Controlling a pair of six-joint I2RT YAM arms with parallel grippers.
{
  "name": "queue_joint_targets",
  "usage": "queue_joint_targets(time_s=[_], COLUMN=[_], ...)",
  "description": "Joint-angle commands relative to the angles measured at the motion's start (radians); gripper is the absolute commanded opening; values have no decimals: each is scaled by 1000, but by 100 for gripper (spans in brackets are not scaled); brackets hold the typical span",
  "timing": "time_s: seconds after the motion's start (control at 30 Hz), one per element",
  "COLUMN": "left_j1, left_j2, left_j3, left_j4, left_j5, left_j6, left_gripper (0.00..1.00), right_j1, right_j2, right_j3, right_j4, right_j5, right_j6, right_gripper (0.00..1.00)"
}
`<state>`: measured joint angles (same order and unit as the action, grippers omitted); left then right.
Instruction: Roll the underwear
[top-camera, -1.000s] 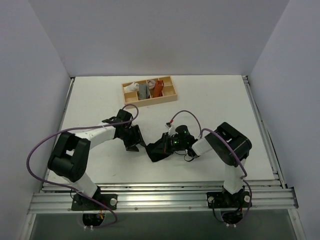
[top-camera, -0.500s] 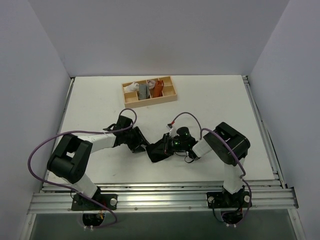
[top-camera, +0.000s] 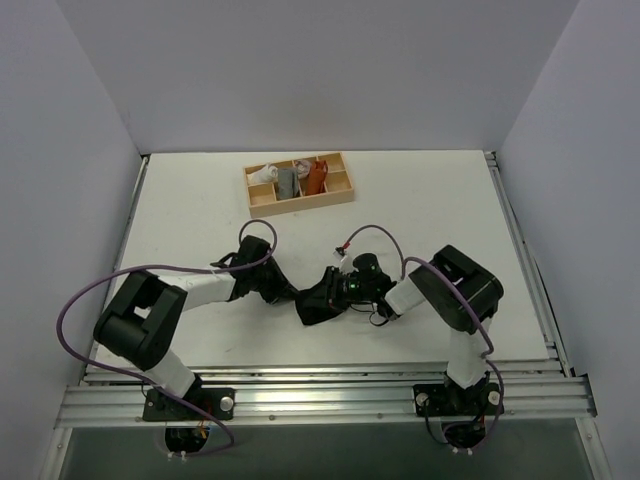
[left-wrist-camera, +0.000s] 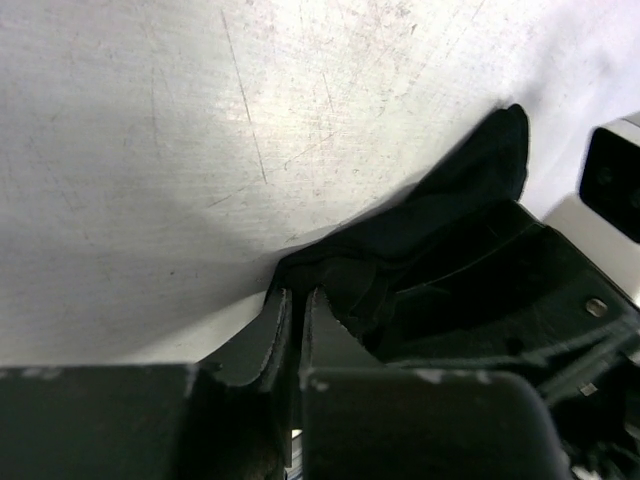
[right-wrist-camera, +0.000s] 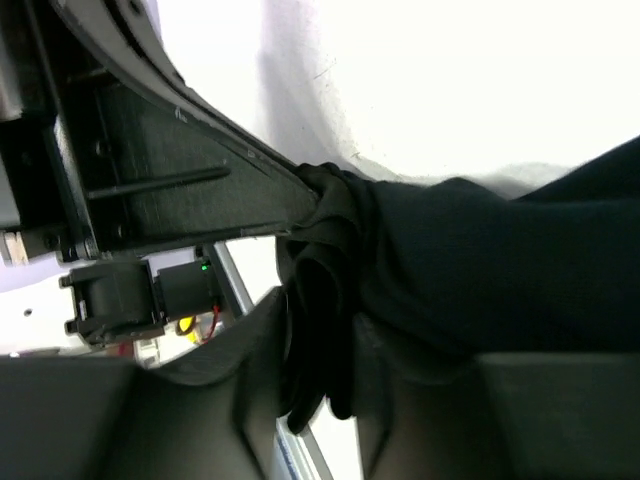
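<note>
Underwear (top-camera: 318, 303) bunched, left jaws closed at edge, right jaws' hold unclear

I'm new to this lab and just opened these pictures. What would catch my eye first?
The black underwear lies bunched on the table, with the left claw pinching its left edge and the right claw opening around a fold. At the far side, a wooden tray holds a white roll, a grey roll and an orange-brown roll.

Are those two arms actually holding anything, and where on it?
The left one holds the black underwear: the left fingers pinch its left edge, the right fingers are opening around a bunched fold on its right side.
</note>
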<state>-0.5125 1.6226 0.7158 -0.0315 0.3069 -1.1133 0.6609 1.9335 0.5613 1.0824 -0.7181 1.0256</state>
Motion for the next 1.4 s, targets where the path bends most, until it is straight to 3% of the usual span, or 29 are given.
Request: queue_joint_targets(time_s=[0.0, 0.17, 0.4, 0.8, 0.97, 1.37], left_j1=[-43, -70, -96, -96, -101, -109], left_j2=[-13, -9, 5, 75, 80, 103], left_j3=[36, 108, 194, 350, 338, 329], left_j4=[-158, -307, -456, -642, -643, -647], left_j5=[-124, -202, -261, -270, -269, -253], left_j6=[29, 43, 7, -10, -20, -20], left_gripper=[2, 2, 2, 2, 2, 2], right_j1=[9, 63, 290, 557, 611, 635], right_j2=[-60, -258, -398, -423, -338, -146], right_j3=[21, 121, 259, 327, 408, 511], right_j4=[-422, -865, -1110, -1046, -1078, -1065], right_j5=[156, 443, 845, 1106, 1196, 1236], right_j6=[-137, -243, -275, -403, -447, -544], right_gripper=[30, 38, 40, 45, 47, 47])
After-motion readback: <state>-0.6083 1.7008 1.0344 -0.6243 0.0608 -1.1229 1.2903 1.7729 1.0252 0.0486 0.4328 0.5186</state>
